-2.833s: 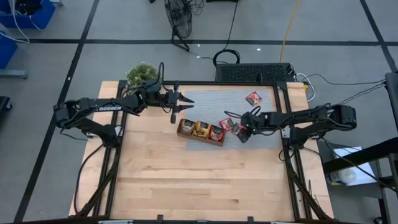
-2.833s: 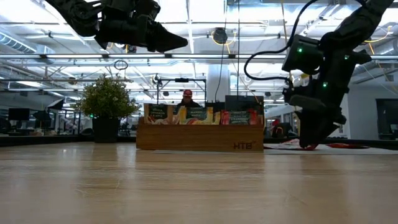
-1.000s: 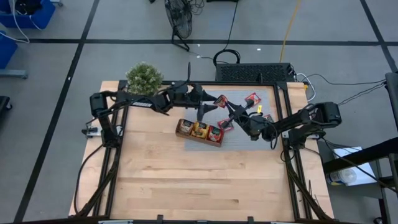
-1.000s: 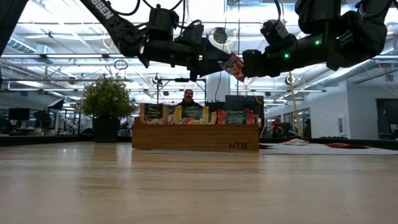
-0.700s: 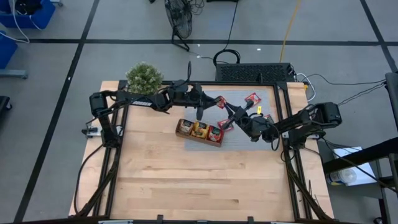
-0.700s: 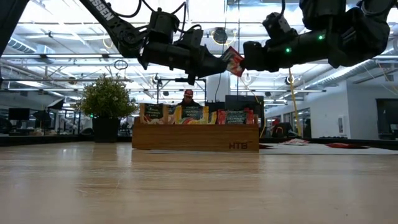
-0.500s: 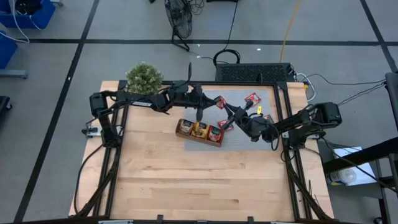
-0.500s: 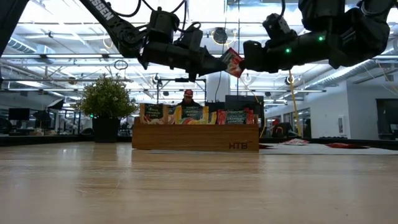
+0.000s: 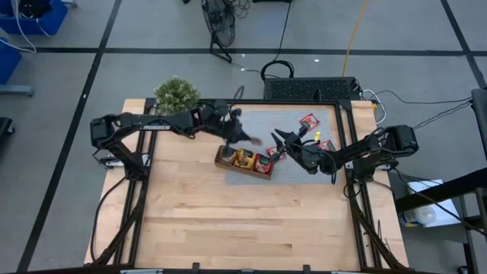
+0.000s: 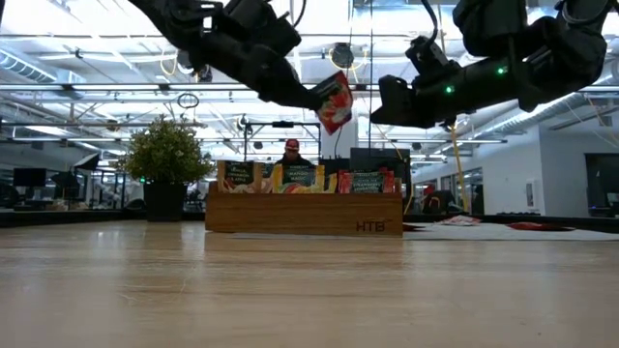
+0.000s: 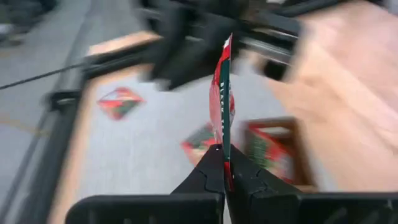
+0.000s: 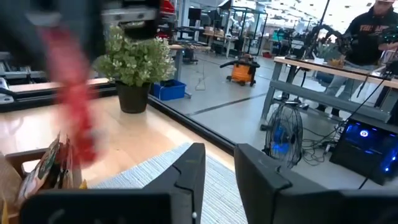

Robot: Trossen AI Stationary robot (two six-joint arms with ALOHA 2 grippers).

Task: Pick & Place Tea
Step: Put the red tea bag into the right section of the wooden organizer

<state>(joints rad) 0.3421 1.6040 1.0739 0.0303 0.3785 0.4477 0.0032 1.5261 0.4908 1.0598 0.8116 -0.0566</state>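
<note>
- Though blurred in the right wrist view to a red smear, shows sharp elsewhere: red tea sachet (image 10: 335, 100) pinched edge-on in the left gripper (image 11: 224, 169), fingers clamped on its lower edge, held in the air above the wooden tray (image 10: 308, 215).
- From above, mostly hidden under the left gripper (image 9: 237, 135); only a sliver of the sachet (image 9: 254, 141) visible past the fingertips, over the tray's far rim (image 9: 227, 149).
- Right gripper (image 12: 214, 163) empty, fingers (image 12: 188, 174) parted with a narrow gap between them, hanging in the air just beside the tray's right end (image 9: 283, 139).
- Tray compartments filled with upright sachets (image 10: 366, 182), labels too small to read.
- Loose red sachets on the grey mat: one (image 9: 309, 120) near the far right corner, another (image 9: 327, 145) half covered by the right arm, a third by the tray's right end.
- Potted plant (image 9: 174, 94) at the table's far left corner, well apart from the tray.
- Beyond the table: a person (image 10: 292, 153) partly hidden behind the tray, a floor fan (image 12: 284, 135), another person (image 12: 375, 30) cut off at the frame edge.
</note>
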